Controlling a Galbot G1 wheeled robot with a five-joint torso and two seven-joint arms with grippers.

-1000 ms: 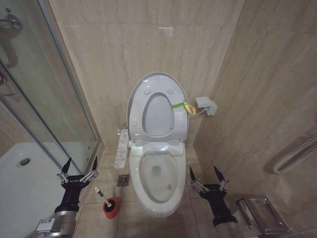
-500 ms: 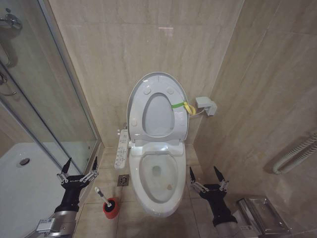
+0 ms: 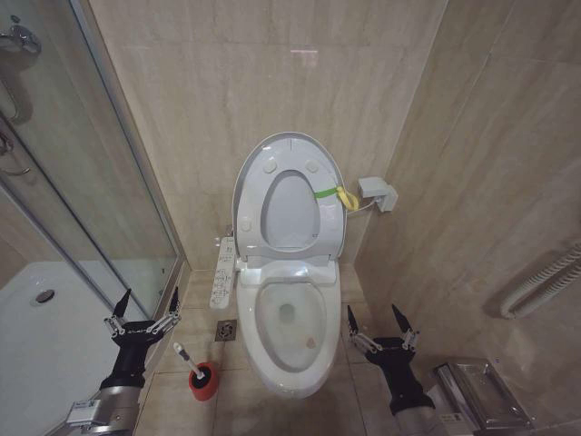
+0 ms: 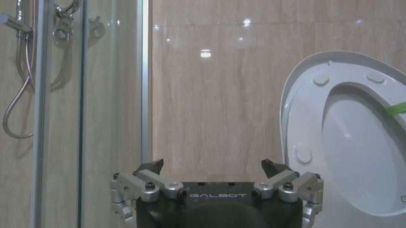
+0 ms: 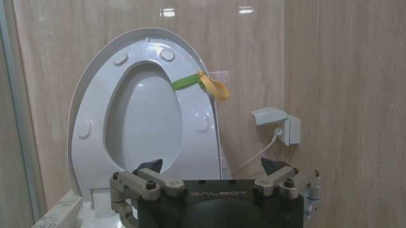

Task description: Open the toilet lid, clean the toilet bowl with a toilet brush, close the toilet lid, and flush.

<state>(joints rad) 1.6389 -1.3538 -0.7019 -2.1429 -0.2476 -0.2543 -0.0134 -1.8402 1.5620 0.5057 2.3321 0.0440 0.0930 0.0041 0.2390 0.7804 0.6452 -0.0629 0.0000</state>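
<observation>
Your toilet lid [image 3: 289,195] stands raised at twelve o'clock above the toilet bowl [image 3: 289,327]. The toilet brush [image 3: 188,360] sits at eight o'clock. Left gripper [image 3: 143,306] and right gripper [image 3: 377,320] flank the bowl, fingers apart, empty.

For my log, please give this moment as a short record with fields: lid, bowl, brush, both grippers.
lid: the lid is raised, upright against the wall, strap on its edge
bowl: the bowl is uncovered
brush: the brush stands in the red holder, on the floor left of the bowl
left gripper: open, holding nothing, above the floor near the brush
right gripper: open, holding nothing, right of the bowl
</observation>
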